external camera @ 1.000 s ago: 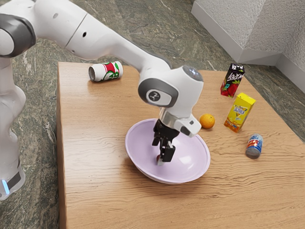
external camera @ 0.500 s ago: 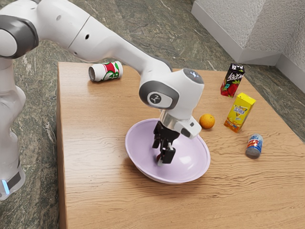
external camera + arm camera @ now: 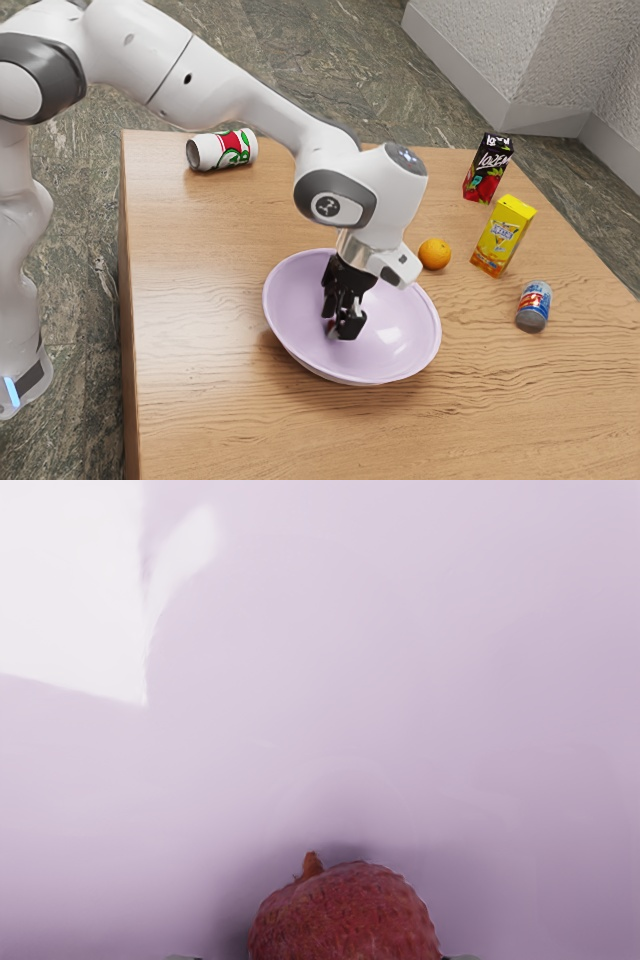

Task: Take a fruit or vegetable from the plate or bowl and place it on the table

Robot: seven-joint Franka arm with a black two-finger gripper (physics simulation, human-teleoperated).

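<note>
Reaching for a dark red fruit (image 3: 345, 920), low inside the lilac bowl (image 3: 400, 338), with the black gripper (image 3: 341, 328) down at it in the grasping step; impossible to tell how far open, or whether holding anything. Next, likely, to secure the fruit, lift it above the rim, then lower it onto the table (image 3: 200, 390), perhaps between bowl and edge at the exterior view's left, opposite the orange (image 3: 434, 254).

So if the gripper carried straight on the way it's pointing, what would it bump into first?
Probably the bottom of the bowl: the gripper points down into it, with the red fruit already at its tip. How much room is left beneath is unclear.
</note>
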